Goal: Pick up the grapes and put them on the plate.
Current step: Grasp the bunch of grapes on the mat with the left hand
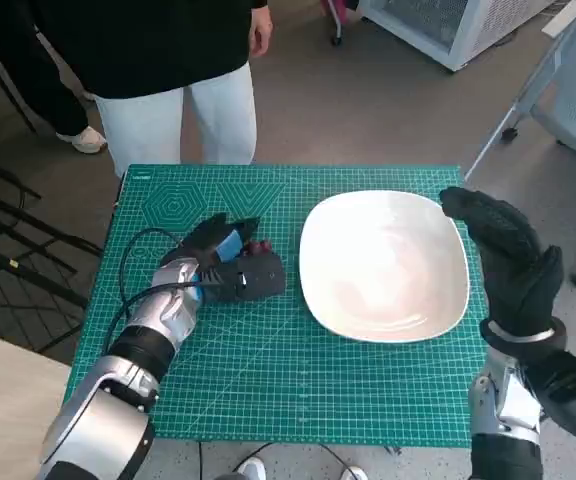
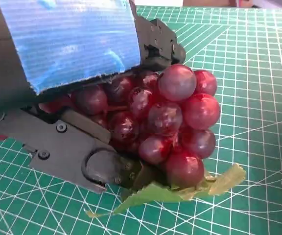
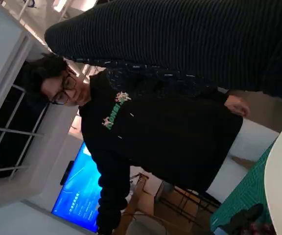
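Far side of the grapes (image 2: 173, 120) under the left hand (image 2: 70, 41), right hand's (image 1: 513, 262) fingertips behind its knuckles.

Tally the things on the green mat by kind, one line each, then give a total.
Grape bunches: 1, the grapes, gripped by the left hand
Plates: 1, the white plate, with nothing on it
Total: 2

We see bare green mat (image 1: 268, 370) between the left hand (image 1: 230, 262) and the white plate (image 1: 383, 263); the right hand (image 1: 508, 255) hangs, seemingly, over the plate's right rim; a person (image 1: 168, 60) stands beyond the far edge.
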You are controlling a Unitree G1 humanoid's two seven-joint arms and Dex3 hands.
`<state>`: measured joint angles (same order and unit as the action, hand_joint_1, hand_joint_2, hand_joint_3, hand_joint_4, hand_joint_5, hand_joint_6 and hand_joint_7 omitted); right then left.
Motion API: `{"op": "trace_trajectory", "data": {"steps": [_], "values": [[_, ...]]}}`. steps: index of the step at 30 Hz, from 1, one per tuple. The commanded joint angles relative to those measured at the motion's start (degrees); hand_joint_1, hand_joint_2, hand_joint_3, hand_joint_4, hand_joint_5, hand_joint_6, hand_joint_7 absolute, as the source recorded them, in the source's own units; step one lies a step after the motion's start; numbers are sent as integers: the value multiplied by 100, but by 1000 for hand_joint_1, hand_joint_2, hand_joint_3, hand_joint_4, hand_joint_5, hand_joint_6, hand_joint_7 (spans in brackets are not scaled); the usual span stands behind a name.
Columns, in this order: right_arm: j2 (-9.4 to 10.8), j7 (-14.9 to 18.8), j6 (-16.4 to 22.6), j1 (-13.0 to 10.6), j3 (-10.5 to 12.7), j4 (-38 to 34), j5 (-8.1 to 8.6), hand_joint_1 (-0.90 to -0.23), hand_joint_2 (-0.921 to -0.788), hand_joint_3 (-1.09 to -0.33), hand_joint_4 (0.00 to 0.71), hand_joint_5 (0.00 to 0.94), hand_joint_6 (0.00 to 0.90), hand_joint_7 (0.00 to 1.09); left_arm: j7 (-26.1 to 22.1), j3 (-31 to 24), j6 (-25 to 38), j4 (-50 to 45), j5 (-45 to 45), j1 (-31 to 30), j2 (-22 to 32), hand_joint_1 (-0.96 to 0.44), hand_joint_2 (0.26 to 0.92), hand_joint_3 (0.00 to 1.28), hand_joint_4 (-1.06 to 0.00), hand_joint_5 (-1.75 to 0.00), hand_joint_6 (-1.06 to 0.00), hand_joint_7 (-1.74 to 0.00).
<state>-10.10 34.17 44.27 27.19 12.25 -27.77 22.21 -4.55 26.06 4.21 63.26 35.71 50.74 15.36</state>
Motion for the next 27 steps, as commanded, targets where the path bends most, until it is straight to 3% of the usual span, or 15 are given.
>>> {"op": "trace_trajectory", "data": {"steps": [1,3,7,27], "values": [[-4,-28,-67,-111,-16,-47,-42,-566,-921,-616,181,0,-1,390,36,178,57,-123,117,-341,-29,191,902,19,-739,-1040,-715,-588],[-6,-26,-63,-102,-16,-60,-46,-566,-921,-616,181,0,-1,390,83,215,97,-255,153,-376,-4,95,911,22,-758,-1103,-680,-818],[-8,-25,-57,-89,-18,-74,-54,-566,-921,-616,180,0,-1,390,86,257,199,-491,185,-433,38,21,918,29,-754,-1167,-656,-1000],[0,-13,-67,-41,-8,-121,-18,-563,-921,-614,182,1,-1,392,79,252,355,-803,207,-539,113,1,920,65,-690,-1208,-629,-1120]]}}
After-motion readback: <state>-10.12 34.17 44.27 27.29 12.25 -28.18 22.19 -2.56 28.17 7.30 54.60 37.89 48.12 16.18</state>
